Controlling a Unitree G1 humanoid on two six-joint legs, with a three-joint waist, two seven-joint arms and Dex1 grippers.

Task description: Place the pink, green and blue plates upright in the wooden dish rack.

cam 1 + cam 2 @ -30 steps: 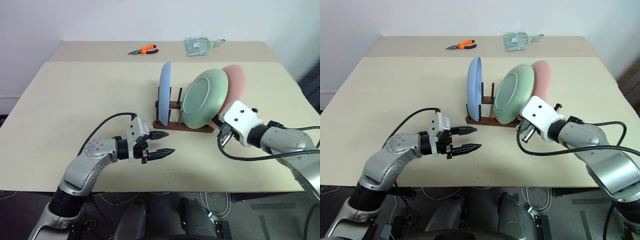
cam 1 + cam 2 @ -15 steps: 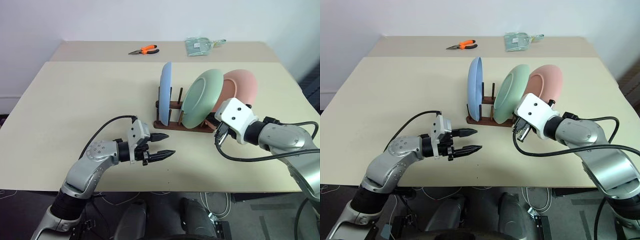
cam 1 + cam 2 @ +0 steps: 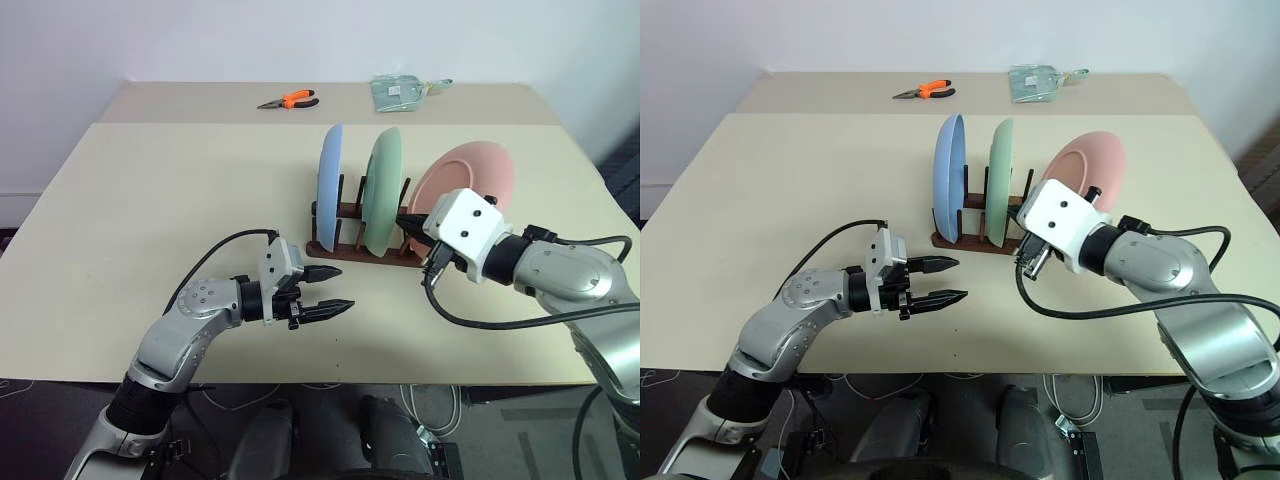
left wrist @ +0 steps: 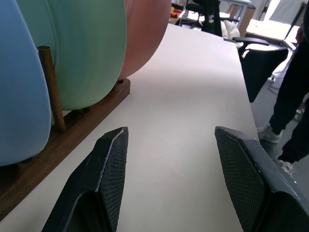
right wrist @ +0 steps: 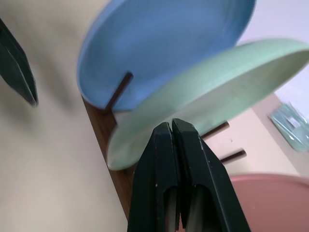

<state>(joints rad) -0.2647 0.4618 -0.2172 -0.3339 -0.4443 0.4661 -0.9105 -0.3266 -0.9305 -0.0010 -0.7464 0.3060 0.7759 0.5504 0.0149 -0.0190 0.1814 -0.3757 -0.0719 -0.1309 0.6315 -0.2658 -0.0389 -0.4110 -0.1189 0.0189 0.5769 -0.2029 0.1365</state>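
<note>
The blue plate (image 3: 331, 185) and the green plate (image 3: 383, 196) stand upright between the pegs of the wooden dish rack (image 3: 345, 247). The pink plate (image 3: 470, 178) leans at the rack's right end, its face turned towards me, partly behind my right wrist. My right gripper (image 5: 172, 126) is shut with nothing in it, its tips against the green plate (image 5: 203, 82) low on its right side. My left gripper (image 3: 343, 288) hangs open and empty over the table in front of the rack, apart from it.
Orange pliers (image 3: 288, 100) and a clear packet (image 3: 400, 92) lie on the far table behind the rack. A person's legs (image 4: 289, 96) stand beyond the table's right edge. Bare tabletop lies left of the rack.
The green plate has swung from leaning right to upright. The pink plate has turned from nearly edge-on to face me. My right gripper rose slightly and shifted left; the left arm kept still.
</note>
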